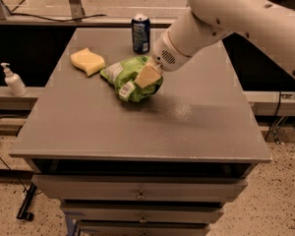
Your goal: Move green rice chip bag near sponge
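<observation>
The green rice chip bag [124, 77] is a crinkly lime-green pouch with white label patches, held just above the grey table [137, 127] left of its middle. My gripper [146, 76] comes in from the upper right on a white arm and is shut on the bag's right side. The sponge [87, 61], pale yellow with wavy edges, lies on the table to the bag's upper left, touching it.
A dark blue soda can [140, 33] stands upright near the table's far edge, just behind the bag. A white pump bottle [13, 80] stands on a ledge left of the table. Drawers are under the table's front edge.
</observation>
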Robot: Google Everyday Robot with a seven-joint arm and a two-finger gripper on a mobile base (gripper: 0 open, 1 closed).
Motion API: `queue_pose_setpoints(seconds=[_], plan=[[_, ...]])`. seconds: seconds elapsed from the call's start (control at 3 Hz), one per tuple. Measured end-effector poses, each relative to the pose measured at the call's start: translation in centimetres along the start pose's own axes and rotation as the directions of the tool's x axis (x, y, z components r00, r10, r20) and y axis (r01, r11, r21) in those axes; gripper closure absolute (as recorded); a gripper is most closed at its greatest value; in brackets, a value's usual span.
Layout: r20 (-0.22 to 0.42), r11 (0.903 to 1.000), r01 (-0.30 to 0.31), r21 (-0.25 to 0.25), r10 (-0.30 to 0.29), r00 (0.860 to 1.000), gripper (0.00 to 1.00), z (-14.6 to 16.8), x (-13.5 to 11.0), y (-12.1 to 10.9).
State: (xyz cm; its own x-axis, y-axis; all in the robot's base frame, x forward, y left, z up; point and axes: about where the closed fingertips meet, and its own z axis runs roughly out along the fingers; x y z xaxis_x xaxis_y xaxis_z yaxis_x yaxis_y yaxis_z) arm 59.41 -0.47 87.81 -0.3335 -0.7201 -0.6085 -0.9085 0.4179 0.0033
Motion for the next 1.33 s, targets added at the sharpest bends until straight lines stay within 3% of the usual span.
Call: queue_pose_setpoints(seconds=[0.67,1.0,1.33], plan=[[0.010,0.9975,0.053,-0.047,-0.052,0.999,1.00,1.8,-2.2,1.6],[0.019,0.9972,0.038,-0.065,-0.037,0.999,0.84,2.0,-2.8,2.3],[0.022,0.9965,0.025,-0.080,-0.024,0.999,0.59,2.2,-3.2,2.8]])
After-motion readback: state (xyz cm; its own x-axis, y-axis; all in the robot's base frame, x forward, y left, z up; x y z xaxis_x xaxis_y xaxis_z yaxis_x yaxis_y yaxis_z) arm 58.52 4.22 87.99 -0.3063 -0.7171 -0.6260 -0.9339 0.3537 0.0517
